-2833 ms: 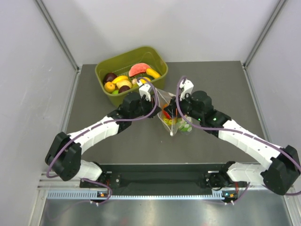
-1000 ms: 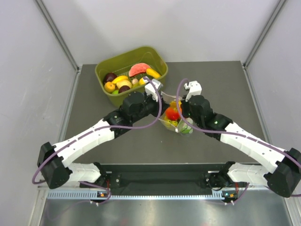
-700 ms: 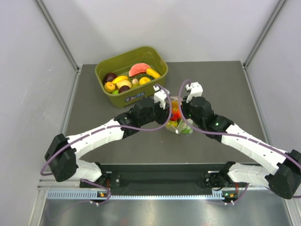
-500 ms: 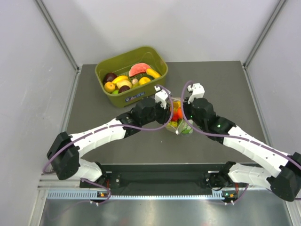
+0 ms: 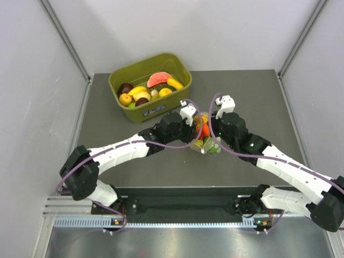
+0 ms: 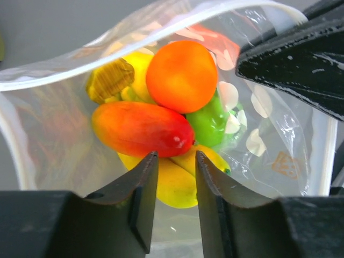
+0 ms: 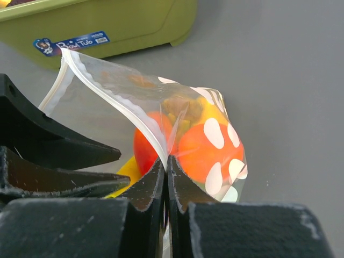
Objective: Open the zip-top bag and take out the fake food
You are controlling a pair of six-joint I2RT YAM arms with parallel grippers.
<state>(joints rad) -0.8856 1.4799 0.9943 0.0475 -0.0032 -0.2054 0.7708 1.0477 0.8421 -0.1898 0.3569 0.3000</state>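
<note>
The zip-top bag stands at mid-table with its mouth pulled wide. My right gripper is shut on the bag's zip rim on the right side. My left gripper is open, its tips just inside the mouth, with nothing between them. Right below the tips lies the fake food: a red piece, a yellow banana bunch, an orange piece and a green piece. In the top view the left gripper and the right gripper meet over the bag.
An olive-green tub holding a watermelon slice and other toy fruit stands at the back left, close behind the bag; its labelled wall shows in the right wrist view. White enclosure walls rise at the left, right and back of the dark table.
My left arm has swung right from beside the tub, and its gripper has dipped into the bag's mouth with the jaws spreading a little. The right gripper has closed on the rim.
</note>
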